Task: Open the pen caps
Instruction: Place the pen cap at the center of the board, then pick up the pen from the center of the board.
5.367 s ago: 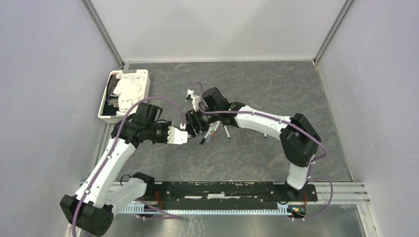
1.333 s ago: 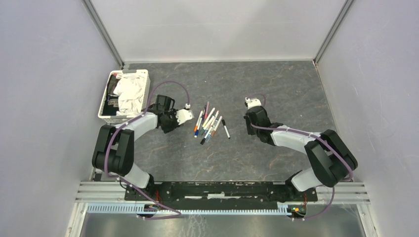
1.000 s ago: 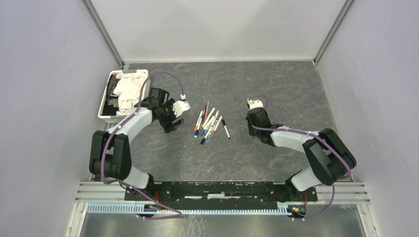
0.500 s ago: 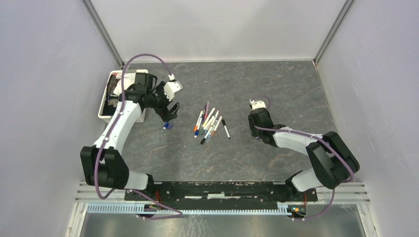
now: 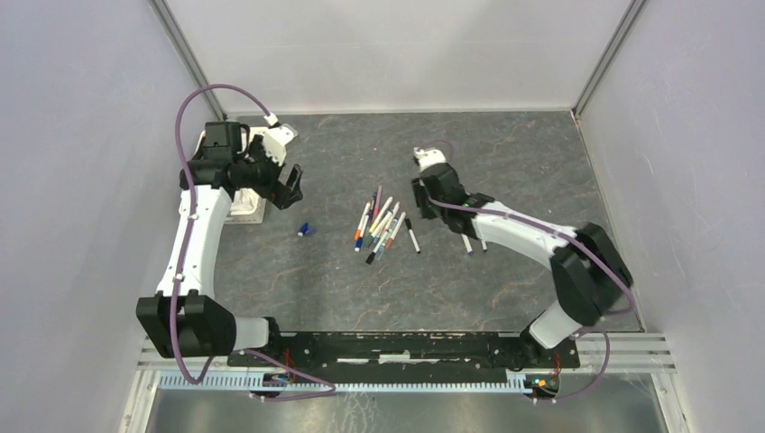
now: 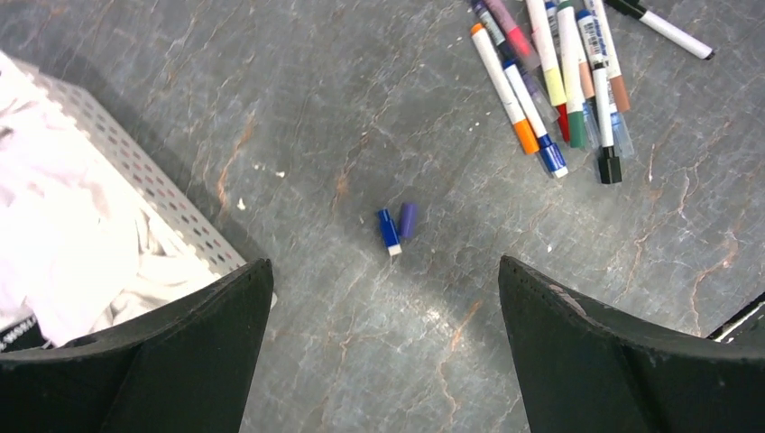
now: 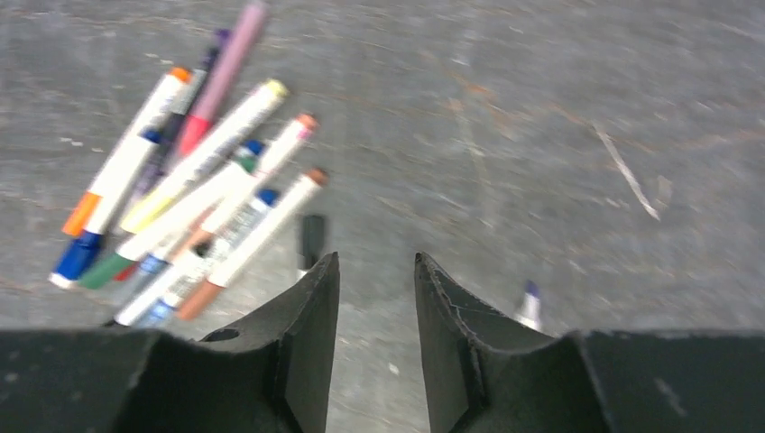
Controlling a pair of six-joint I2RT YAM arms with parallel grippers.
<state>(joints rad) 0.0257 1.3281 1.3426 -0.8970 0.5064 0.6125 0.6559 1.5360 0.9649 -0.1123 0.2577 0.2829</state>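
Observation:
Two loose pen caps, one blue point(image 6: 388, 231) and one purple point(image 6: 407, 219), lie side by side on the grey table point(image 5: 541, 162), also seen from above as a blue speck point(image 5: 307, 229). A pile of white pens point(image 5: 382, 224) point(image 6: 559, 81) point(image 7: 198, 207) with coloured caps on their ends lies mid-table. My left gripper point(image 5: 290, 185) point(image 6: 383, 263) hangs wide open and empty above the loose caps, beside the tray. My right gripper point(image 5: 421, 195) point(image 7: 377, 259) is open and empty just right of the pile, near a black-capped pen point(image 7: 311, 239).
A white perforated tray point(image 5: 255, 215) point(image 6: 135, 171) of white cloth stands at the back left, partly under my left arm. Two uncapped pens point(image 5: 474, 244) lie under my right forearm; one tip point(image 7: 530, 307) shows right of the fingers. Grey walls enclose three sides.
My left gripper opened fully and swung back-left toward the tray, leaving a blue cap on the table. My right gripper closed partway and moved up-left toward the pen pile.

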